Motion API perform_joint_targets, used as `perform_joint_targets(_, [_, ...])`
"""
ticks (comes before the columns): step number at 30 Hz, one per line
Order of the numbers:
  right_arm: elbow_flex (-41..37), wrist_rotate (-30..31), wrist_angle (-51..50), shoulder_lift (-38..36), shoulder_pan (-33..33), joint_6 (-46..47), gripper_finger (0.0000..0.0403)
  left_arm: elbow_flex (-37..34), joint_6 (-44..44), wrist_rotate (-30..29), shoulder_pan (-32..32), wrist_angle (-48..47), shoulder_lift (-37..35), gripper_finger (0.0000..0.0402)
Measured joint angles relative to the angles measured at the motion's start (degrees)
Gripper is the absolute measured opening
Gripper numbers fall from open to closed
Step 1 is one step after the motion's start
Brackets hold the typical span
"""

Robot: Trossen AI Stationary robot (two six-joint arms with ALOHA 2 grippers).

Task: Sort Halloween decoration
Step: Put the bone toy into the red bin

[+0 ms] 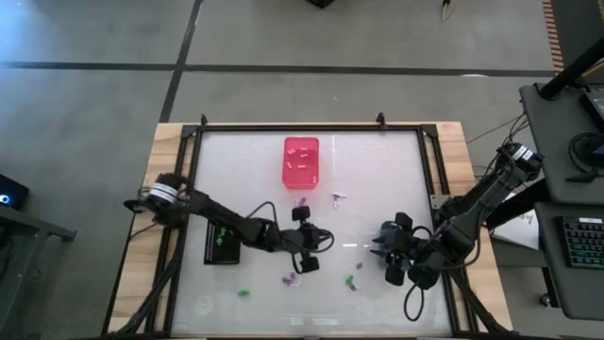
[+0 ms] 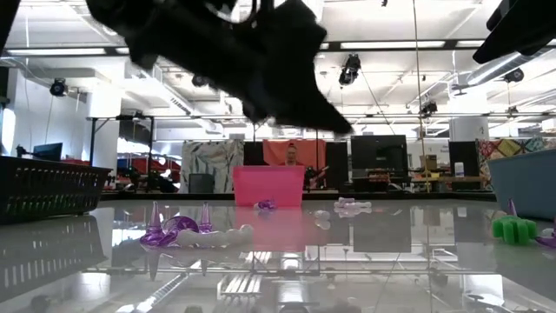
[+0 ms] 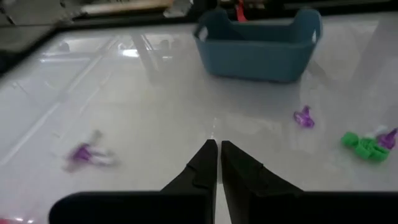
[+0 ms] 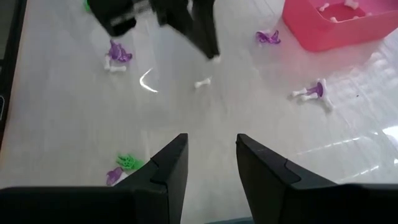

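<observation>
Left gripper sits low over the middle of the table, fingers pressed together. Nothing shows between the tips in its wrist view, so it can't be told whether this closed grab has no piece in it or one too small to make out. In the right wrist view a small white piece lies on the table just beside the left gripper's tip.

Right gripper hangs near the right side of the table, fingers spread with nothing between them, apparently waiting or lining up.

Decoration pieces are scattered loose: purple and white ones closest in the low view, a green one to the right, and a green and purple pair near the right gripper.

Farther out, a blue bin stands beyond the left gripper. A black bin lies under the left arm. The pink bin at the far middle already holds a few white pieces, so white seems to go there. Sorting looks early.
</observation>
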Motion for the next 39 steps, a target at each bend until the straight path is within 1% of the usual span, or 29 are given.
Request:
perform_joint_targets(4, [0.00, 3.07, 0.28, 0.00, 0.00, 0.55, 0.0128, 0.01, 3.98, -0.08, 2.08, -5.54, -5.73, 0.0000])
perform_joint_targets(8, [0.00, 4.45, 0.28, 0.00, -0.09, 0.31, 0.0128, -0.03, 8.74, -0.08, 5.70, -11.65, -11.16, 0.0000])
perform_joint_targets(13, [0.00, 5.57, 0.31, 0.00, -0.11, 0.09, 0.0128, -0.03, 13.66, 0.22, 13.04, -18.57, -16.41, 0.0000])
perform_joint_targets(15, [0.00, 5.82, 0.29, 0.00, -0.11, 0.06, 0.0128, -0.03, 14.73, 1.61, 17.19, -21.27, -17.32, 0.0000])
perform_joint_targets(20, [0.00, 5.90, 0.32, 0.00, -0.66, 0.07, 0.0128, -0.03, 14.08, 4.69, 28.63, -24.47, -16.52, 0.0000])
perform_joint_targets(23, [0.00, 5.88, 0.29, 0.00, -1.18, 0.07, 0.0128, -0.03, 11.94, 10.11, 34.58, -24.39, -15.03, 0.0000])
perform_joint_targets(27, [0.00, 5.88, 0.25, 0.00, -2.03, -0.09, 0.0128, 0.03, 8.04, 17.05, 40.00, -24.01, -12.81, 0.0000])
perform_joint_targets(29, [0.00, 5.88, 0.23, 0.00, -2.56, -0.10, 0.0127, 0.03, 6.29, 18.48, 41.56, -24.20, -12.08, 0.0000])
perform_joint_targets(33, [0.00, 5.80, 0.29, 0.00, -3.53, -0.05, 0.0127, 0.03, 4.23, 18.50, 42.69, -23.94, -11.98, 0.0002])
perform_joint_targets(39, [0.00, 4.59, 0.28, 0.00, -5.75, 4.73, 0.0128, 0.03, 4.24, 18.52, 42.69, -24.03, -12.33, 0.0034])
